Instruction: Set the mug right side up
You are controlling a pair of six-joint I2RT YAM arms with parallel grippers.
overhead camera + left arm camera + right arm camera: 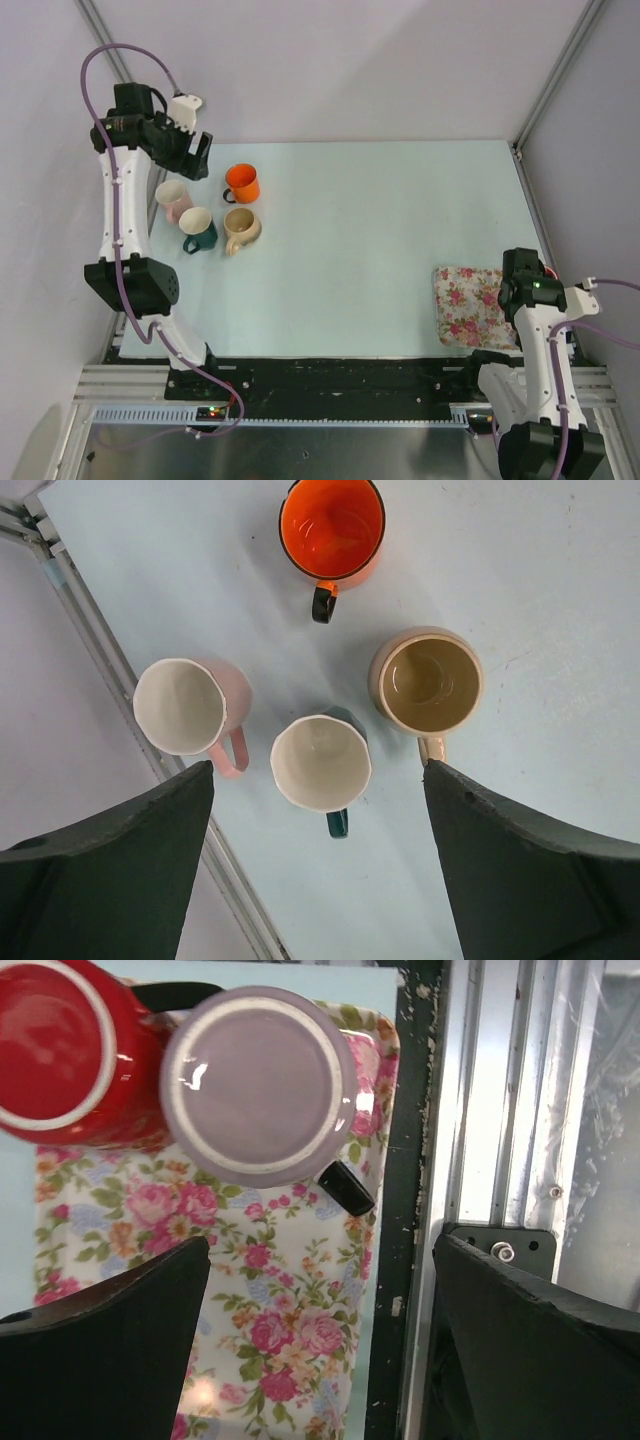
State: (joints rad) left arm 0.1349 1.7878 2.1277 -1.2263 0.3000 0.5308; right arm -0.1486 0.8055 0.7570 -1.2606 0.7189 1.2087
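Observation:
In the right wrist view, a lilac mug (255, 1080) with a black handle and a red mug (50, 1050) stand upside down on a floral tray (290, 1330). My right gripper (320, 1240) is open and empty above the tray, just near of the lilac mug. In the top view the right gripper (518, 285) covers the tray's right edge (465, 305) and hides the lilac mug and most of the red one. My left gripper (318, 770) is open and empty, high above upright mugs at the far left (197, 155).
Four upright mugs sit at the far left: orange (332, 528), pink (185, 707), teal with a cream inside (320, 763) and beige (426, 680). The table's left rail (120, 670) runs beside them. A black table edge and metal frame (480, 1160) lie in front of the tray.

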